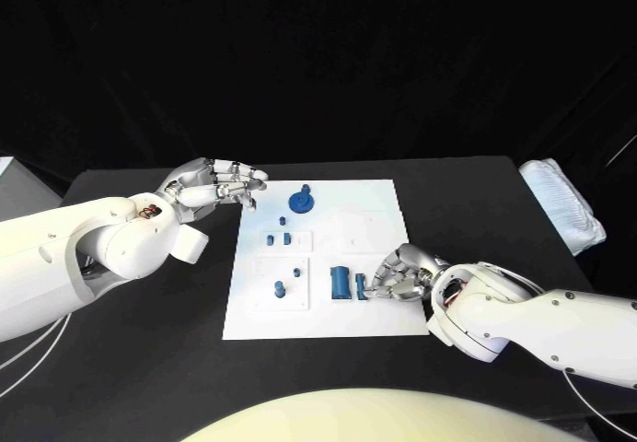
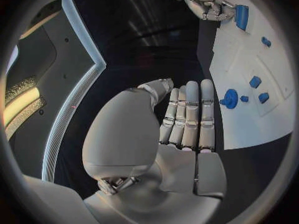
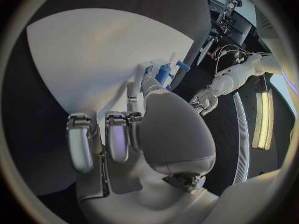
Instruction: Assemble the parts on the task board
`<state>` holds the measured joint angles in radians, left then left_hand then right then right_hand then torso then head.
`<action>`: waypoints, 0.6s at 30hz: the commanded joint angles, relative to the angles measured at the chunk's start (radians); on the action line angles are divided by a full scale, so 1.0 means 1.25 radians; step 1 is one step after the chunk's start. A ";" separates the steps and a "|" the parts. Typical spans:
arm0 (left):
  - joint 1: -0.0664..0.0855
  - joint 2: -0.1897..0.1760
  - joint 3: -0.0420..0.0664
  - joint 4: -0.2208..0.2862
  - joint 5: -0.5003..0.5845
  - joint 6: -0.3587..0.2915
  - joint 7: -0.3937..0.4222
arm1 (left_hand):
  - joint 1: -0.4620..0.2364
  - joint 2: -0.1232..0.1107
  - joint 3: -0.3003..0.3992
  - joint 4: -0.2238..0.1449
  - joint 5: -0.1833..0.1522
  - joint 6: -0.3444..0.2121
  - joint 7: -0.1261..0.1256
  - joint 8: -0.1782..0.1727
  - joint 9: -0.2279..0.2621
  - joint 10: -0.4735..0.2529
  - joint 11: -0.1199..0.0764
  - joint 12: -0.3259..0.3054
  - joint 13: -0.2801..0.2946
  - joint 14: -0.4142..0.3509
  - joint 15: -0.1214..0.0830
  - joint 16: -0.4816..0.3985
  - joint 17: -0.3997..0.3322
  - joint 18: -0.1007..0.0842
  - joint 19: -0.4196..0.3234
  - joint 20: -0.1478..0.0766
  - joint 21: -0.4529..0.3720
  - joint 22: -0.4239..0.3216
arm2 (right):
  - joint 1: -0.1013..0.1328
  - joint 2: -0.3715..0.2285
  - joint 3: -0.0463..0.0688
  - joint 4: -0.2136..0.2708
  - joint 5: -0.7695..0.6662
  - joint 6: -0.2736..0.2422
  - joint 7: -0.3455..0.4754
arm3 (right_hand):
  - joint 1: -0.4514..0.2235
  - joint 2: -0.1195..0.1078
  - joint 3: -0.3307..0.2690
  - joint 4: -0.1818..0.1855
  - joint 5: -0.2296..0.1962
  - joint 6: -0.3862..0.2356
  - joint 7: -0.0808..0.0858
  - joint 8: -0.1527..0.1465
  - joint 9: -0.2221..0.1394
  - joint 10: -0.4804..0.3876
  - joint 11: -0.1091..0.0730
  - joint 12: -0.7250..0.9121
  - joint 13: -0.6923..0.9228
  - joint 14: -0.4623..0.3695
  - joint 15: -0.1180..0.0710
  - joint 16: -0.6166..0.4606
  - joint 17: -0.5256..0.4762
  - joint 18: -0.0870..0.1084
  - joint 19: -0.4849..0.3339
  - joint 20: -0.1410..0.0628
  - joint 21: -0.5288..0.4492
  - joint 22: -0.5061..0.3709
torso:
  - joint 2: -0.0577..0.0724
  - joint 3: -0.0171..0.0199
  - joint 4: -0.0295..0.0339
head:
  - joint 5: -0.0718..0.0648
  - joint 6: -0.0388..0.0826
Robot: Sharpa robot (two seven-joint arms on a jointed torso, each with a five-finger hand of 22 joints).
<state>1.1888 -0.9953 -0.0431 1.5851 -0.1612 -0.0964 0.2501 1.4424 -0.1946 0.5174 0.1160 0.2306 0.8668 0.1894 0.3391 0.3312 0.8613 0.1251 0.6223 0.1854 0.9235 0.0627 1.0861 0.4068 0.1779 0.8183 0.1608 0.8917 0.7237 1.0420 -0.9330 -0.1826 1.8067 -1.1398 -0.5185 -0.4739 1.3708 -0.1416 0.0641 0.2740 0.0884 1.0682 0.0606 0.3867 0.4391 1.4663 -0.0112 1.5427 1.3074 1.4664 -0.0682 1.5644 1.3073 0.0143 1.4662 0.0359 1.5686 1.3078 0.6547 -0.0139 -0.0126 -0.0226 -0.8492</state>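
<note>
Board: white plate (image 1: 358, 198) at the middle of the black table (image 1: 492, 198), long side running from 12 to 6 o'clock.
Left hand: (image 1: 213, 189) hovers at the board's 10 o'clock corner, just off its edge; fingers straight and close together, nothing in them. The left wrist view shows the same hand (image 2: 187, 119) flat, with bare table beneath it.
Right hand: (image 1: 405, 273) hovers over the board's 4 o'clock part, fingers curled down. Its fingertips (image 1: 376, 287) touch a thin blue peg (image 1: 360, 286). Whether it truly grips the peg, I cannot tell.
Block: blue upright piece (image 1: 340, 282) just beside the peg, on the 9 o'clock side of it.
Gear: round blue part (image 1: 303, 200) with a stub on top, near the board's 11 o'clock area, close to the left hand.
Small parts: a pair (image 1: 279, 239) at the board's middle left, one (image 1: 285, 219) between them and the gear, two more (image 1: 285, 281) toward 7 o'clock.
</note>
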 commanded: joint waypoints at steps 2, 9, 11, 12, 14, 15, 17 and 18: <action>0.000 0.001 0.000 0.001 0.002 0.012 0.003 | 0.003 0.007 0.001 0.002 0.003 -0.004 -0.002 0.003 -0.001 -0.004 0.002 0.003 -0.001 0.004 0.000 -0.005 0.001 0.004 0.005 0.002 -0.005 -0.001 | -0.001 0.001 0.000 0.001 -0.008 0.019 0.000 | 0.002 -0.004 0.004 0.000 -0.002 -0.001 -0.002 0.000 -0.001 0.076 -0.004 0.003 0.203 0.083 -0.008 0.005 0.211 -0.011 0.084 -0.006 0.002 0.210 | 0.000 0.0002 0.0006 | -0.001 0.001; 0.000 0.001 0.000 0.000 0.002 0.012 0.004 | 0.003 0.007 0.001 0.002 0.003 -0.004 -0.002 0.003 -0.001 -0.004 0.002 0.003 -0.001 0.004 0.000 -0.005 0.001 0.004 0.005 0.002 -0.005 -0.001 | -0.001 0.000 0.000 0.004 0.004 0.001 0.012 | -0.018 -0.004 -0.002 0.013 -0.003 0.001 0.001 0.000 -0.003 0.076 -0.001 0.003 0.203 0.083 -0.007 0.005 0.211 -0.011 0.084 -0.006 0.002 0.210 | -0.001 -0.0002 -0.0005 | 0.000 0.003; 0.000 0.002 0.000 -0.001 0.002 0.012 0.005 | 0.003 0.008 0.001 0.003 0.003 -0.004 -0.002 0.003 -0.001 -0.005 0.002 0.003 -0.002 0.004 0.000 -0.005 0.001 0.004 0.005 0.001 -0.005 -0.001 | -0.001 -0.002 0.000 0.006 0.011 -0.013 0.021 | -0.031 -0.005 -0.007 0.014 -0.004 0.002 0.001 -0.001 -0.004 0.076 -0.001 0.003 0.203 0.083 -0.006 0.005 0.211 -0.011 0.084 -0.005 0.002 0.210 | -0.001 -0.0004 -0.0009 | -0.001 0.004; 0.000 0.002 0.000 -0.001 0.002 0.012 0.006 | 0.003 0.008 0.001 0.003 0.003 -0.004 -0.002 0.003 -0.001 -0.005 0.002 0.003 -0.002 0.004 0.000 -0.005 0.001 0.004 0.005 0.001 -0.005 -0.001 | -0.001 -0.004 0.000 0.008 0.017 -0.020 0.028 | -0.037 -0.005 -0.009 0.014 -0.004 0.002 0.001 -0.001 -0.004 0.076 -0.001 0.003 0.203 0.083 -0.006 0.005 0.211 -0.011 0.084 -0.005 0.002 0.210 | -0.002 -0.0006 -0.0013 | 0.000 0.005; 0.000 0.003 0.000 -0.003 0.002 0.011 0.007 | 0.003 0.008 0.001 0.003 0.003 -0.004 -0.002 0.003 -0.001 -0.005 0.002 0.003 -0.002 0.004 0.000 -0.005 0.001 0.004 0.005 0.001 -0.005 -0.001 | 0.000 -0.008 0.000 0.011 0.037 -0.037 0.049 | -0.051 -0.006 -0.016 0.014 -0.004 0.001 0.002 -0.001 -0.005 0.075 0.000 0.001 0.202 0.083 -0.005 0.005 0.211 -0.011 0.084 -0.005 0.002 0.210 | -0.003 -0.0011 -0.0018 | -0.001 0.007; 0.000 0.004 0.000 -0.004 0.003 0.010 0.008 | 0.003 0.008 0.001 0.003 0.003 -0.004 -0.002 0.003 -0.001 -0.005 0.002 0.003 -0.002 0.004 0.000 -0.005 0.001 0.004 0.005 0.001 -0.005 -0.001 | 0.000 -0.011 0.001 0.012 0.051 -0.046 0.064 | -0.060 -0.006 -0.021 0.014 -0.004 -0.004 0.004 -0.004 -0.006 0.072 0.002 -0.008 0.199 0.083 -0.004 0.004 0.209 -0.011 0.084 -0.004 0.002 0.210 | -0.004 -0.0015 -0.0019 | -0.002 0.009; 0.000 0.006 0.000 -0.008 0.006 0.008 0.011 | 0.003 0.009 0.001 0.003 0.003 -0.004 -0.002 0.003 -0.001 -0.005 0.002 0.003 -0.002 0.004 0.000 -0.005 0.001 0.004 0.005 0.001 -0.005 -0.001 | 0.004 -0.017 0.002 0.012 0.087 -0.058 0.108 | -0.069 -0.004 -0.027 0.014 -0.003 -0.016 0.008 -0.010 -0.009 0.070 0.005 -0.013 0.197 0.083 -0.002 0.003 0.207 -0.011 0.084 -0.003 0.002 0.210 | -0.005 -0.0027 -0.0023 | -0.003 0.012; -0.001 0.007 -0.001 -0.010 0.009 0.005 0.014 | 0.002 0.008 0.000 0.004 0.002 -0.005 -0.002 0.003 -0.001 -0.005 0.002 0.003 -0.002 0.004 0.001 -0.005 0.001 0.004 0.005 0.002 -0.006 -0.001 | 0.008 -0.019 0.003 0.011 0.110 -0.063 0.138 | -0.071 -0.003 -0.030 0.013 -0.003 -0.022 0.010 -0.013 -0.010 0.069 0.007 -0.015 0.197 0.082 -0.001 0.002 0.205 -0.011 0.084 -0.001 0.002 0.210 | -0.007 -0.0036 -0.0027 | -0.003 0.013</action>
<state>1.1883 -0.9900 -0.0442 1.5739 -0.1606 -0.0966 0.2507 1.4464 -0.1907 0.5174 0.1160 0.2306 0.8668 0.1894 0.3391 0.3313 0.8614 0.1251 0.6222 0.1842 0.9235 0.0627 1.0861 0.4073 0.1778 0.8183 0.1607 0.8878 0.7235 1.0477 -0.9545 -0.1811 1.8198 -1.0877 -0.5516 -0.4194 1.2909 -0.1460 0.0309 0.2886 0.0885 1.0423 0.0746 0.3710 0.4267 1.4664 -0.0106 1.5246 1.3073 1.4664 -0.0682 1.5644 1.3073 0.0143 1.4662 0.0360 1.5686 1.3076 0.6501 -0.0155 -0.0146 -0.0250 -0.8368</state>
